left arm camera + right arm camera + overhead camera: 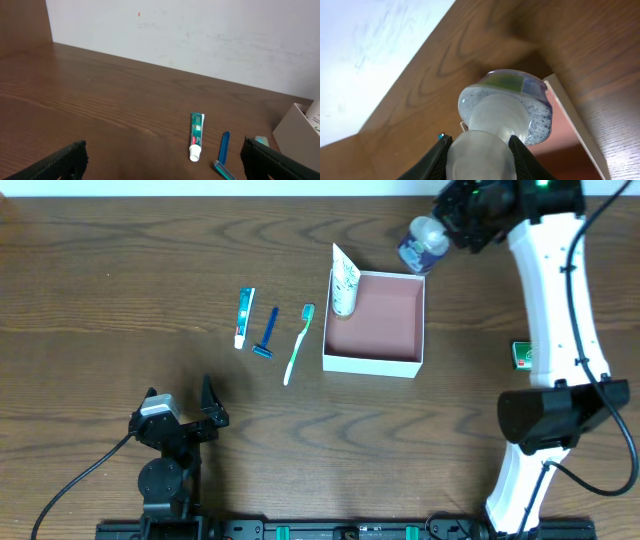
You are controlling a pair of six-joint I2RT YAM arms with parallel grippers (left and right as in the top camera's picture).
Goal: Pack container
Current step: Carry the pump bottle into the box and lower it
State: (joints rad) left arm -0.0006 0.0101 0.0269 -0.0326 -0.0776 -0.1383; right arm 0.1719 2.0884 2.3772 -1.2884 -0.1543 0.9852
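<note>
The right fingers (434,161) stand clamped on the small clear bottle (506,107). Released here, it may strike the container (372,364) rim and roll across the counter (120,300). The left fingers (65,161) stand apart.

A dark brown wood-grain table (120,300) carries everything; left of centre a toothpaste tube (244,317), a blue razor (268,333) and a toothbrush (298,344) with a teal head lie side by side, apart from each other, all roughly lengthwise; just right of the toothbrush sits the square container (372,364), white outside, pink-brown inside; well to its right lies a small green-and-white soap box (522,355).
</note>
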